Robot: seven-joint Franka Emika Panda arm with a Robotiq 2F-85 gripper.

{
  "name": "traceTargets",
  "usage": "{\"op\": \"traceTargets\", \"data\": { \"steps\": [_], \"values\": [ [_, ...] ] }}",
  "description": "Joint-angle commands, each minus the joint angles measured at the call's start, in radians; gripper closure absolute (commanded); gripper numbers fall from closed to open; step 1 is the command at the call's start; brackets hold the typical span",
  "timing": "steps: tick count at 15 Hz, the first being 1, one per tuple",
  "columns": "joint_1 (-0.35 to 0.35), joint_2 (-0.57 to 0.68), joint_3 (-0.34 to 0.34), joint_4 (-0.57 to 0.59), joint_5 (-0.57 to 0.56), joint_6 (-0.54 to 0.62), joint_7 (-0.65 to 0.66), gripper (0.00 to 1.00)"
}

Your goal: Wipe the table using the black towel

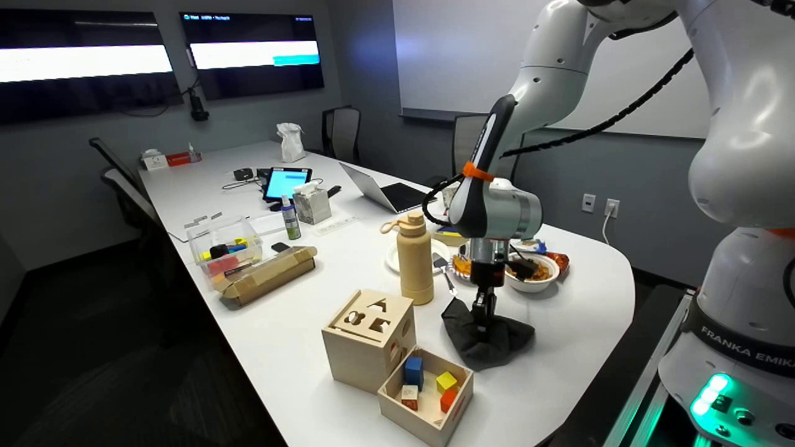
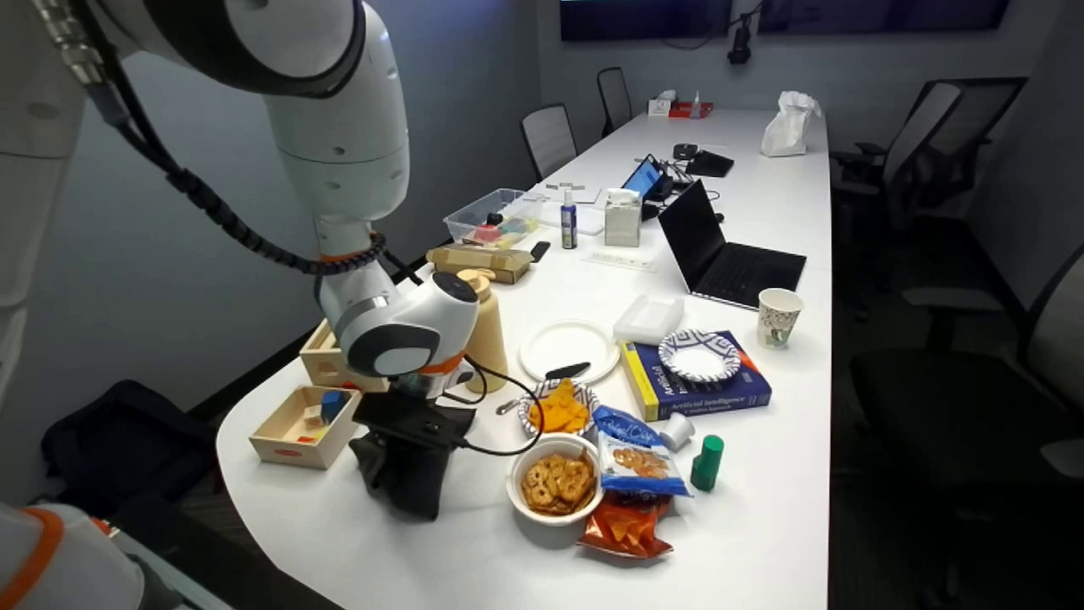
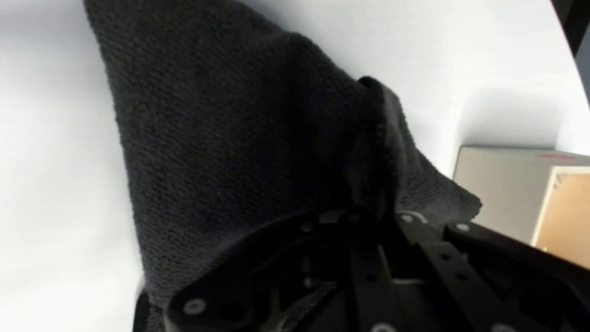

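The black towel lies crumpled on the white table in an exterior view, with the towel's dark cloth spread around the fingertips. It also shows in an exterior view, partly behind the wrist hardware, and fills much of the wrist view. My gripper points down at a tilt over the middle of the towel. In the wrist view the fingers are close together and pinch a raised fold of the cloth. The fingertips themselves are buried in the fold. The towel's outer parts lie flat on the table.
An open wooden tray with blocks and a wooden shape-sorter box stand beside the towel. A tan bottle, a pretzel bowl, a chip bowl, snack bags and a blue book are nearby.
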Motion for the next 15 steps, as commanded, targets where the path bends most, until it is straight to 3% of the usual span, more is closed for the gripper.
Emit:
{"op": "traceTargets", "data": {
  "steps": [1, 5, 11, 15],
  "values": [
    [-0.018, 0.028, 0.014, -0.039, 0.011, -0.011, -0.02, 0.98],
    [-0.059, 0.039, -0.007, -0.101, 0.027, 0.026, 0.001, 0.98],
    [-0.25, -0.029, -0.043, -0.207, 0.04, 0.12, 0.035, 0.98],
    [-0.235, -0.029, -0.142, -0.124, -0.028, 0.078, 0.123, 0.98]
  ]
}}
